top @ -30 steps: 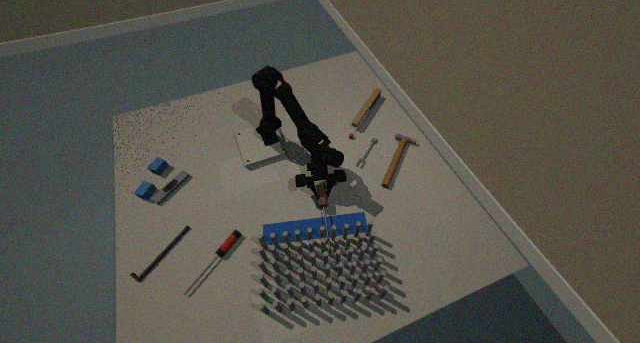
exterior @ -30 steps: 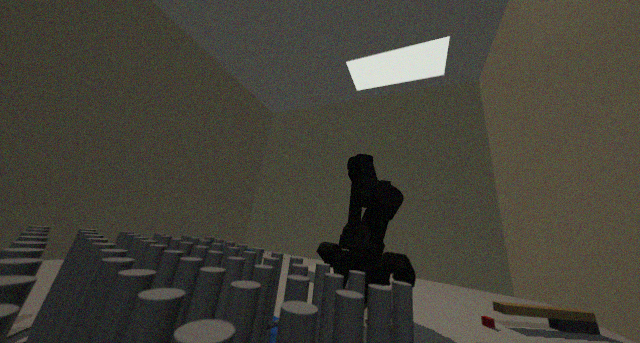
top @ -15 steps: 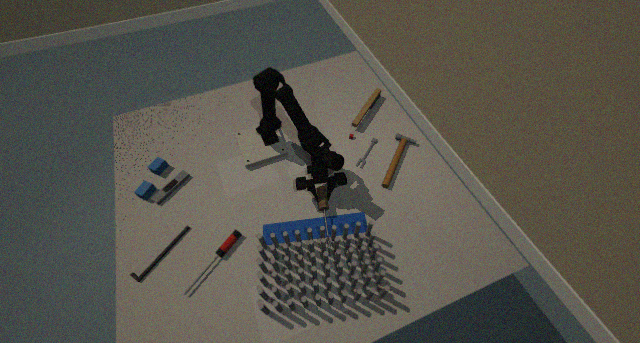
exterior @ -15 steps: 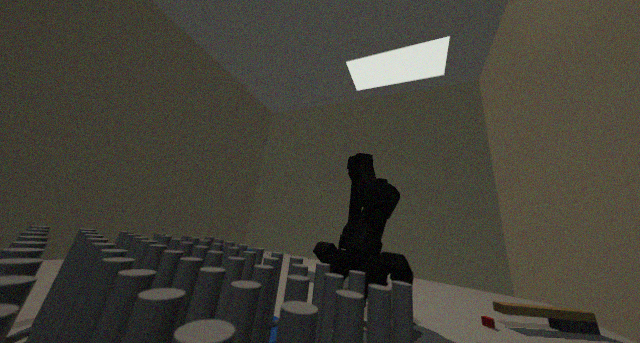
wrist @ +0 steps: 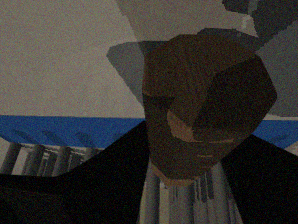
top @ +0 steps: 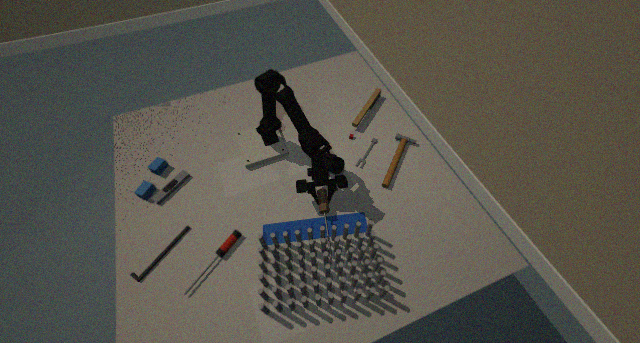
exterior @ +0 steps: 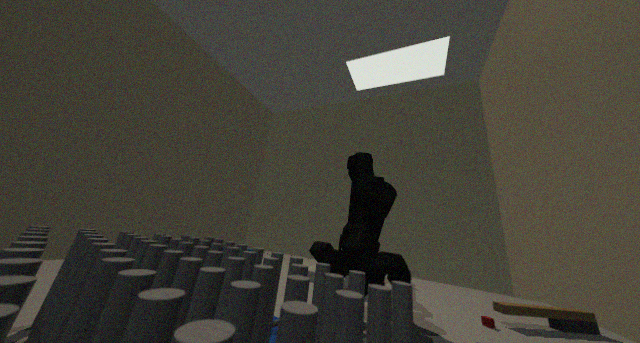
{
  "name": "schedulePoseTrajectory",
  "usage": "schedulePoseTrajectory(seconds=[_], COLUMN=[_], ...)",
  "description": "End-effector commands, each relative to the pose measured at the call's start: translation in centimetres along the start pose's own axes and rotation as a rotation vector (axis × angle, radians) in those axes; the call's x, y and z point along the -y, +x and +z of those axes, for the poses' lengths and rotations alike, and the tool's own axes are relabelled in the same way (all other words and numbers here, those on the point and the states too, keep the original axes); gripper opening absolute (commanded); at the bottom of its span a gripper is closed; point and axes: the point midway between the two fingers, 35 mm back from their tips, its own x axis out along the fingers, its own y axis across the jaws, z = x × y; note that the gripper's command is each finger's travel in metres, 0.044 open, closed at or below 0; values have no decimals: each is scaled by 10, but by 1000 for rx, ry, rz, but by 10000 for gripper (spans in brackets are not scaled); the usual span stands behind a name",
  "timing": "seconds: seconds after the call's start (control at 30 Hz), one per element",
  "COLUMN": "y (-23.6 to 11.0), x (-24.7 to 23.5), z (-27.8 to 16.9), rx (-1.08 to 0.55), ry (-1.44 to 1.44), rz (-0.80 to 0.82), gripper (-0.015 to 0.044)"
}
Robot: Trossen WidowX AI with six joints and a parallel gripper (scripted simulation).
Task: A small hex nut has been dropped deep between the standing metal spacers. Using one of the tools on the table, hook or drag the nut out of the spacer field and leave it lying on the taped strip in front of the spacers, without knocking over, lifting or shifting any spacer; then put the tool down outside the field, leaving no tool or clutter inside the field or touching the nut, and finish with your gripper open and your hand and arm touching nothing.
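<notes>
My gripper (top: 323,197) (wrist: 183,128) is shut on the brown wooden handle (top: 324,208) (wrist: 200,65) of a tool, just behind the blue taped strip (top: 280,229) (wrist: 30,127). The tool's thin shaft (top: 327,224) runs over the strip and in among the standing grey spacers (top: 274,239) (exterior: 298,310) (wrist: 61,161); its far end cannot be made out. The spacers that show stand upright in rows. In the exterior view they hide the fingers and the tool. I cannot make out the hex nut in any view.
A red-handled tool (top: 229,243) and a dark hooked bar (top: 165,253) lie left of the field. Two blue blocks (top: 158,165) (top: 145,190) lie further left. A hammer (top: 395,162), a small forked wrench (top: 368,152), a wooden-handled piece (top: 366,108) and a red bit (top: 351,136) (exterior: 488,322) lie right.
</notes>
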Motion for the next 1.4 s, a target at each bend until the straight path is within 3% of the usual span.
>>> schedulePoseTrajectory(seconds=[0.0,1.37], y=[1,11], x=[2,10], z=[-6,-21], rx=[-7,-10], ry=[-1,0], rz=[-7,-6], gripper=[0,0])
